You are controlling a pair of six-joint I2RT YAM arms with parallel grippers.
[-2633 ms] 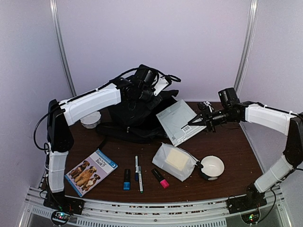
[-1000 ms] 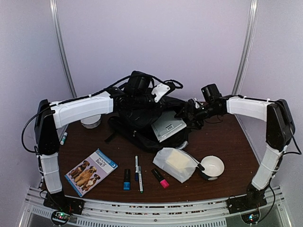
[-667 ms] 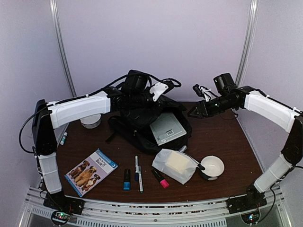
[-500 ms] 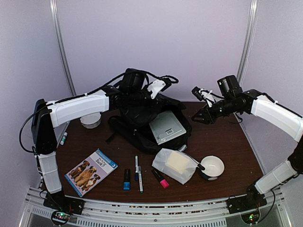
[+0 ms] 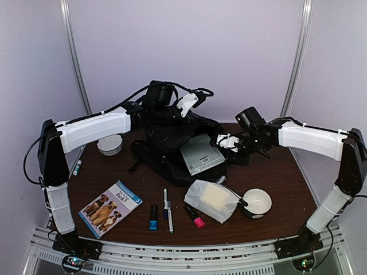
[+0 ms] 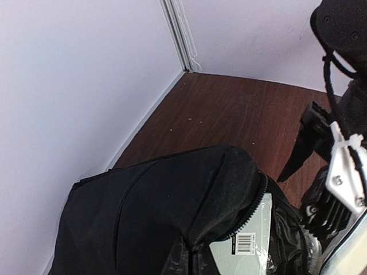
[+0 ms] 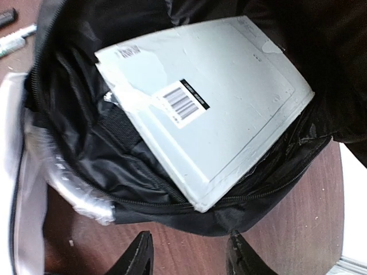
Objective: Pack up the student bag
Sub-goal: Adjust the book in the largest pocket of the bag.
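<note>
We have the student bag [image 5: 166,134] lying toward the back of the counter [image 5: 275,172], its mouth turned to the right arm. Our left claw [image 5: 165,114] is closed tight at the bag's top. Its fingers are hidden, but the fabric rises to it, so we judge it pinches the upper lip to hold the mouth open. A flat grey packet [image 7: 212,109] with a barcode label lies in the opening, one corner jutting over the zip [image 7: 172,200]. Our right claw [image 7: 192,255] hovers just outside the mouth, jaws partly apart and empty, probably placed to nudge that corner in. The pouch [image 5: 211,196], bowl [image 5: 257,201], book [image 5: 109,207] and pens [image 5: 167,211] lie nearer the front, not yet packed.
</note>
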